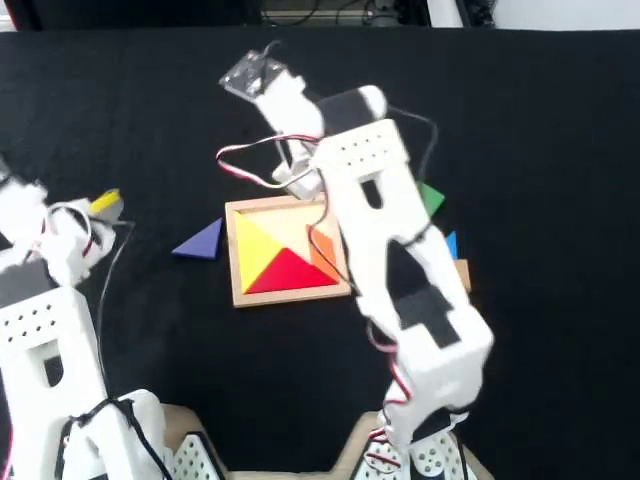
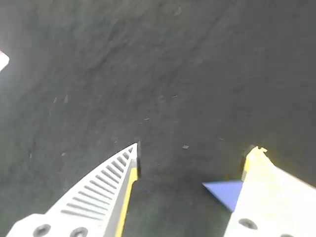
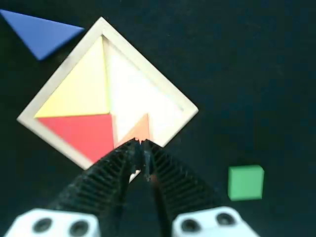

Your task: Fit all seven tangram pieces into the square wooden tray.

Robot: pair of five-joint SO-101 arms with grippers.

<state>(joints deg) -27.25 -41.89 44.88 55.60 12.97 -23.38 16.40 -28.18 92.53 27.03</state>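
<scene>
The right gripper (image 3: 143,146) hangs over the wooden tray (image 3: 60,69) with its ridged jaws clenched together and nothing visibly pinched between them. Its tips sit well above the orange parallelogram (image 3: 137,130), which lies in the tray beside the red triangle (image 3: 79,133) and the yellow triangle (image 3: 79,89). The tips do not touch it.

The rest of the tray floor is bare. A blue triangle (image 3: 42,32) lies just left of the tray and a green square (image 3: 246,181) lies to its right, both flat on the black cloth (image 1: 540,120).

The left gripper (image 2: 196,148) is well to the left, its jaws spread wide.

The pieces look thin, stiff, light and smooth. They are probably best pinched across two opposite edges, since they may skid on the cloth.
</scene>
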